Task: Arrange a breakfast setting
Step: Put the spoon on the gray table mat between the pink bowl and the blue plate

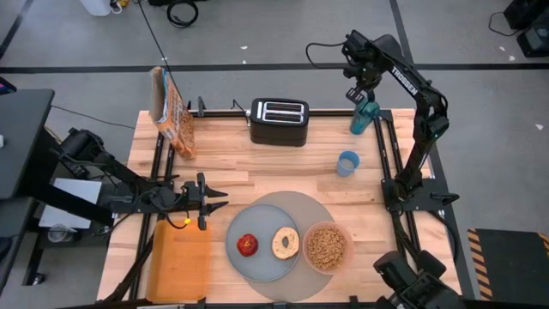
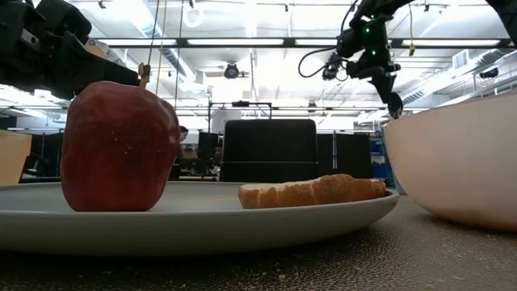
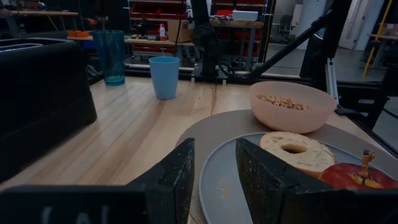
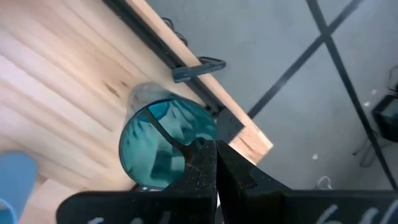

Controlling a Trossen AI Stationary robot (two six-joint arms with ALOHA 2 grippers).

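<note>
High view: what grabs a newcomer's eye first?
The grey plate at the table's near edge, holding a red apple and a bagel, with the pink bowl of cereal beside it on the round mat. Next, the black toaster at the far edge, and the right gripper, shut, above the teal tumbler at the far right corner.

A pale, smooth wooden table (image 1: 257,163) holds a rough-grained grey mat (image 1: 322,210), a matt grey plate (image 1: 266,262), a translucent pink plastic bowl (image 1: 326,246), a glossy red apple (image 1: 248,245) and a translucent teal tumbler (image 1: 364,118).
</note>
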